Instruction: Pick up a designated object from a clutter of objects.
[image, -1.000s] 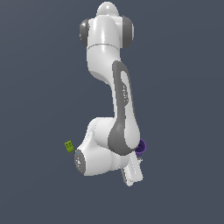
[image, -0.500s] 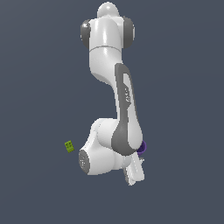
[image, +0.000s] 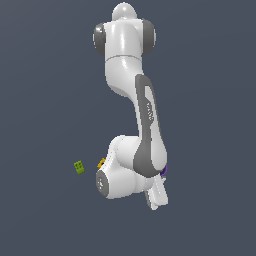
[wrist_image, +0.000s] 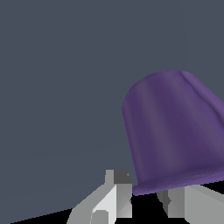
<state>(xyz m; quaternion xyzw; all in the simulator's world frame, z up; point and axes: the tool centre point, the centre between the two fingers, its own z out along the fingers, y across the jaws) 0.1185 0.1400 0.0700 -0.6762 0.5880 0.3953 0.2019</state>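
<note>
Exterior view: the arm's body hides nearly all of the purple cup (image: 165, 170), leaving only a sliver at its edge toward the exterior view's right; the green studded block (image: 79, 167) lies well apart toward the exterior view's left, and a small yellow piece (image: 102, 162) peeks out beside the arm. Wrist view: the cup (wrist_image: 175, 131) is at the right of the frame, close to the claw (wrist_image: 151, 202), whose two fingers (wrist_image: 114, 197) stand apart, the cup's rim at the gap. Contact cannot be told. The cup is smooth, round, tapered, uniformly purple.
</note>
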